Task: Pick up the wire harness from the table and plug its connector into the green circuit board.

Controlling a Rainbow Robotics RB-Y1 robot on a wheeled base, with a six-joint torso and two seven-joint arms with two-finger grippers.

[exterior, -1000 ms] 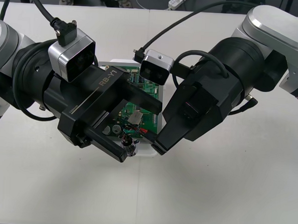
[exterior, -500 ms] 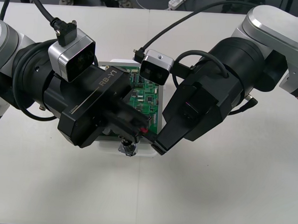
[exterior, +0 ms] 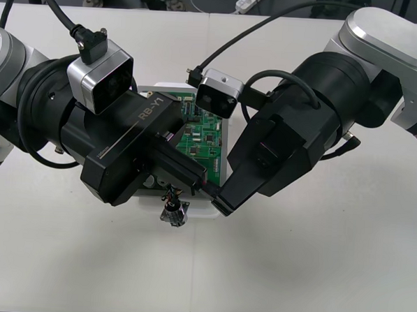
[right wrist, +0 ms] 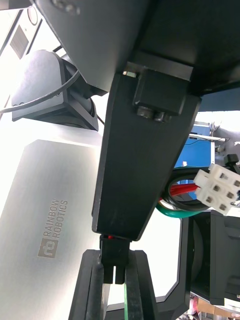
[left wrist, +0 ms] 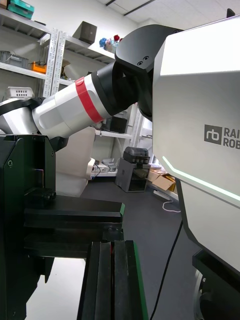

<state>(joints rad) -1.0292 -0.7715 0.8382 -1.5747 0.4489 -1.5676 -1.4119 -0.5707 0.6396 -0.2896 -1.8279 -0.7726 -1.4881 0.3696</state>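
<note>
The green circuit board [exterior: 206,138] lies on its white base [exterior: 199,210] at the table's middle, with both grippers meeting over its front edge. My left gripper [exterior: 193,179] is shut, and the harness wires [exterior: 170,193] run out from under its fingers. The round metal socket [exterior: 172,214] hangs from them just off the base's front edge. My right gripper [exterior: 219,200] is shut beside it. In the right wrist view its fingers [right wrist: 95,287] pinch a small black plug [right wrist: 114,250], with red, green and black wires [right wrist: 175,200] looping behind the left finger. The left fingers [left wrist: 102,280] press flat together.
A white connector [right wrist: 216,187] sits by the wire loop. The two bulky wrists and their cameras [exterior: 217,92] crowd the air above the board. Bare table spreads in front of the base and to both sides.
My left gripper has gone from wide open to shut over the board's front edge. The socket has slid a little forward and left. The right arm has stayed still.
</note>
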